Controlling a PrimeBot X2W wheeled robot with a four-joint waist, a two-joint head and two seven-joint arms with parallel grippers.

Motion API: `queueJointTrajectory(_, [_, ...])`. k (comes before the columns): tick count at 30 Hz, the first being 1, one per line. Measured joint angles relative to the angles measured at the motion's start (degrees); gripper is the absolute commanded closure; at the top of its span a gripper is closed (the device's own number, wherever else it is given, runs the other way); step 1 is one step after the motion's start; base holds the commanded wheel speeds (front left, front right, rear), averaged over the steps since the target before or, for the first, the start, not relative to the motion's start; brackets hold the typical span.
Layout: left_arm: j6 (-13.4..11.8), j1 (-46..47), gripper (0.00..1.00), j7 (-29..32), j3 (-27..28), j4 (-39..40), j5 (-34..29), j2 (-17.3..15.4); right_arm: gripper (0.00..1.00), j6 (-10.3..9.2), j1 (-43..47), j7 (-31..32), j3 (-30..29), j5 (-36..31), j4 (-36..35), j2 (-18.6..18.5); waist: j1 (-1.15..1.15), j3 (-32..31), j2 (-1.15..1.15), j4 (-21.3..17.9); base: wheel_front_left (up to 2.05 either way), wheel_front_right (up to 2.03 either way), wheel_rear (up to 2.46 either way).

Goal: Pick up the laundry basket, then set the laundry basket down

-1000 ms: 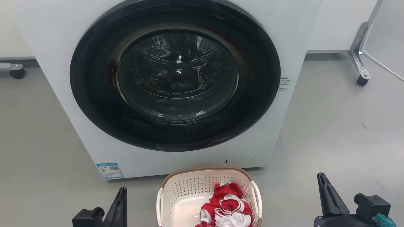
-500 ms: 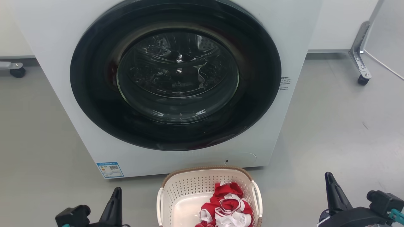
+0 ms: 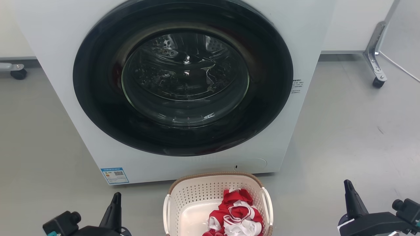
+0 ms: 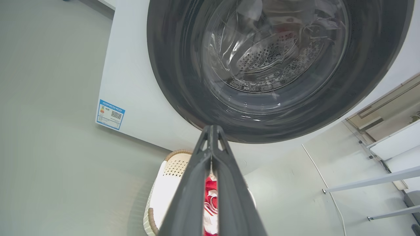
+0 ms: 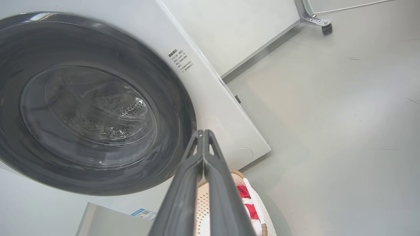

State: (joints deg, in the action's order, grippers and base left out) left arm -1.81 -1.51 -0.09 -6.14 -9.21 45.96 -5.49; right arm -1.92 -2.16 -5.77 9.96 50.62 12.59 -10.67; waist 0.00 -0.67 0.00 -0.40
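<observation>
The laundry basket point(image 3: 193, 196) sits on the grey floor just in front of the washing machine, at the bottom middle of the head view. It is cream-white with perforated sides, a brown rim and white side handles, and red and white clothes point(image 3: 236, 213) lie in it. My left gripper point(image 3: 115, 196) hangs well to the basket's left, fingers together and empty. Far off to the basket's right, my right gripper point(image 3: 347, 183) is also shut and empty. Both wrist views show the basket point(image 4: 174, 167) point(image 5: 238, 178) behind closed fingers.
A white washing machine point(image 3: 59, 49) with a closed dark round door point(image 3: 183, 75) stands directly behind the basket. A metal leg on a castor point(image 3: 377, 80) is at the back right, another castor point(image 3: 18, 73) at the back left. Open grey floor lies on both sides.
Both grippers have moved outward in the head view, the left going left and the right going right, away from the basket. The basket has stayed put.
</observation>
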Motion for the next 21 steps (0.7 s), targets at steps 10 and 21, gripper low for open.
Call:
queueJointTrajectory(10, [1.37,0.71,1.0,1.26,1.92,-1.43,7.68,0.38,1.0,1.51,-0.77,2.22,-2.99,6.91,0.77,1.35,0.0,0.13,0.0,0.07,0.0,0.0,0.0])
queueJointTrajectory(21, [2.9,1.69,1.0,2.35,3.85,-2.69,15.29,0.98,1.0,3.01,-0.96,4.26,-6.0,13.84,1.53,2.7,0.0,0.26,0.0,0.14,0.0,0.0,0.0])
